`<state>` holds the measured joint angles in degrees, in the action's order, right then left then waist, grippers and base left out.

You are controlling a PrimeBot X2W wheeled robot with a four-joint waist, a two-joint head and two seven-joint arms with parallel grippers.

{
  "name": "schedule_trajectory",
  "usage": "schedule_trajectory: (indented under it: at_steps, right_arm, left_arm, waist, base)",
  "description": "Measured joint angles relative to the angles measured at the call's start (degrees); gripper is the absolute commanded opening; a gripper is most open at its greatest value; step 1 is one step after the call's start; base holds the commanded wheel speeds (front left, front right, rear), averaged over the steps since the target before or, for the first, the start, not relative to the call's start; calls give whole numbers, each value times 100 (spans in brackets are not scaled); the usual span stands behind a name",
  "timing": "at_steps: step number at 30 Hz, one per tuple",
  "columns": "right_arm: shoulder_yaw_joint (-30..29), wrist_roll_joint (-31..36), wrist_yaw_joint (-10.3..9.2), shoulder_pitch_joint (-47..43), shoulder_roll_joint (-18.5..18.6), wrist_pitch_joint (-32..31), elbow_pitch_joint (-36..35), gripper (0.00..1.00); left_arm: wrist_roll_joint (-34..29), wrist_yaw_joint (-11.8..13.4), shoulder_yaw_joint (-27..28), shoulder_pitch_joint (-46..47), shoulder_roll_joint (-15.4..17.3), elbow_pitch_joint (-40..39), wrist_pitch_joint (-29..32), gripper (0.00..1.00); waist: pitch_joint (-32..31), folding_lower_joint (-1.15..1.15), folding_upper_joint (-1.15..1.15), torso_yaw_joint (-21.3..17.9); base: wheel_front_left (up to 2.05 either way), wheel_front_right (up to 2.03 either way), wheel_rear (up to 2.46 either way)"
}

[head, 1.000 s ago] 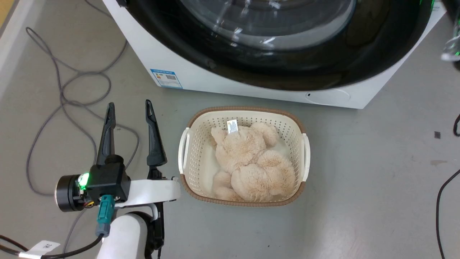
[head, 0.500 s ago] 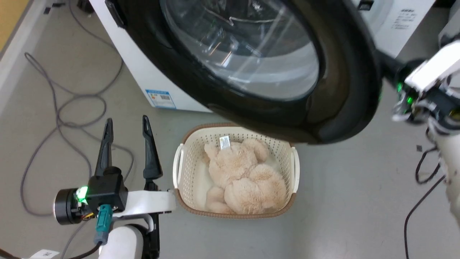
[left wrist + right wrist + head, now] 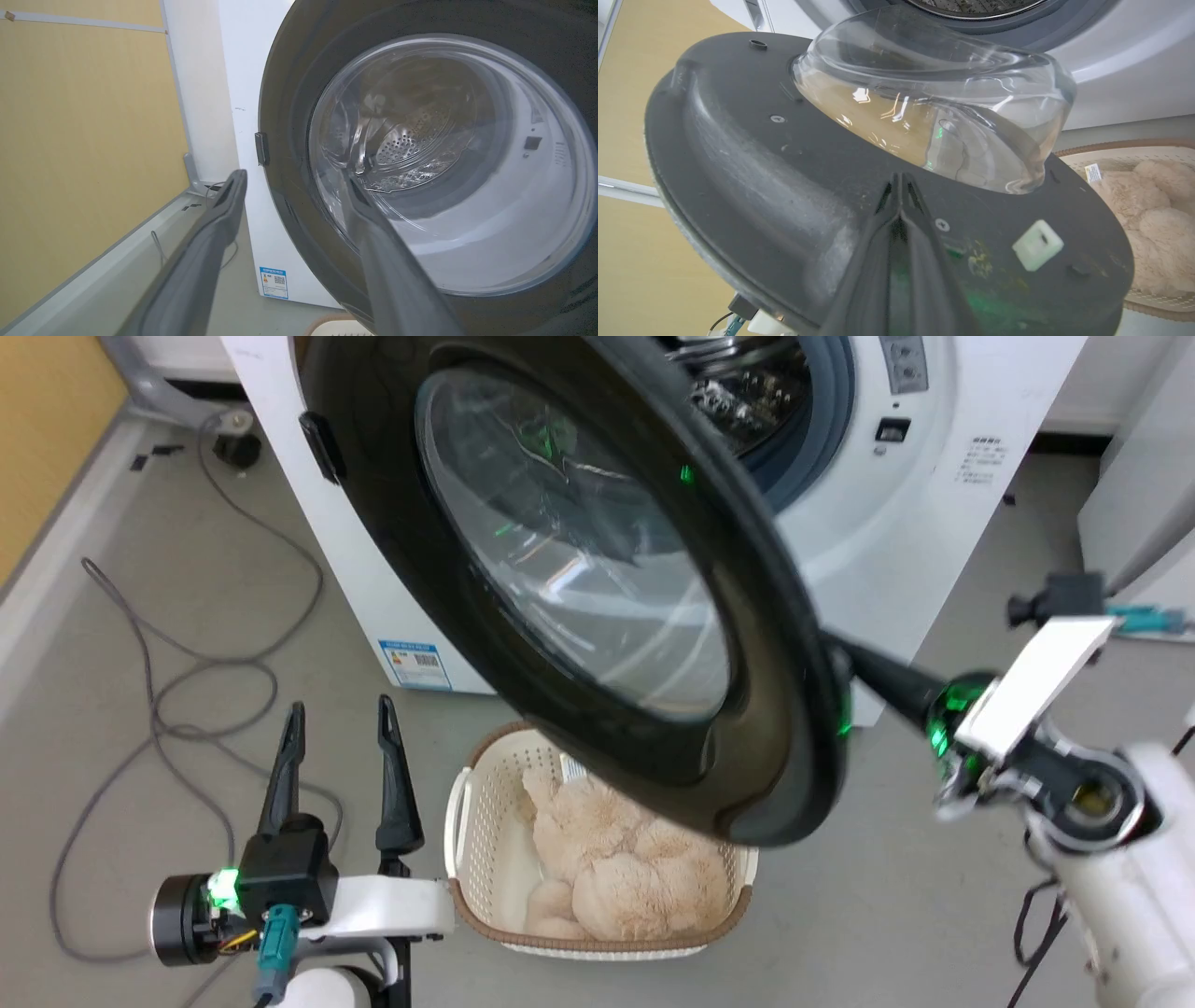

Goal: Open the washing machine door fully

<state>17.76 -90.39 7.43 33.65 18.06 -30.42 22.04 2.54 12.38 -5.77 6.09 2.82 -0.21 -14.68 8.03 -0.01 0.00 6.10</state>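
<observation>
Door [image 3: 560, 569] ajar, plush toy [image 3: 616, 877] in basket [image 3: 481, 859]

floor: we see smooth grey floor [image 3: 887, 896], evenly lit | left wall: we note a tan panel [image 3: 42, 439] over a pale skirting [image 3: 37, 597] (a pale strip [image 3: 88, 23] crosses the panel high up) | on the floor: a grey cable [image 3: 140, 633] loops near the skirting | right: we see a white unit [image 3: 1144, 476]
</observation>
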Motion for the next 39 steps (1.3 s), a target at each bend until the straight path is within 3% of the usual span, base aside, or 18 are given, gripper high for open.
schedule_trajectory:
  at_steps: [16,29,34,39]
  right_arm:
    - [590,5,0,-1184,-389,-152,-1274,0]
    - [1094,97,0,-1890,-615,-157,-1715,0]
    - [866,152,0,-2146,-721,397,-1828,0]
    - [374,536,0,-2176,-714,1421,-2094,0]
  left_arm:
    - [8,-81,4,-259,0,115,0,100]
    - [8,-97,67,-352,1,223,0,100]
    - [9,-102,86,-385,1,258,0,100]
    - [8,-142,109,-451,0,289,0,100]
  waist:
    - [-328,0,0,32]
    - [-461,0,0,26]
    - [-541,0,0,-15]
    - [-625,0,0,-70]
  base:
    - [0,0,0]
    - [0,0,0]
    - [0,0,0]
    - [0,0,0]
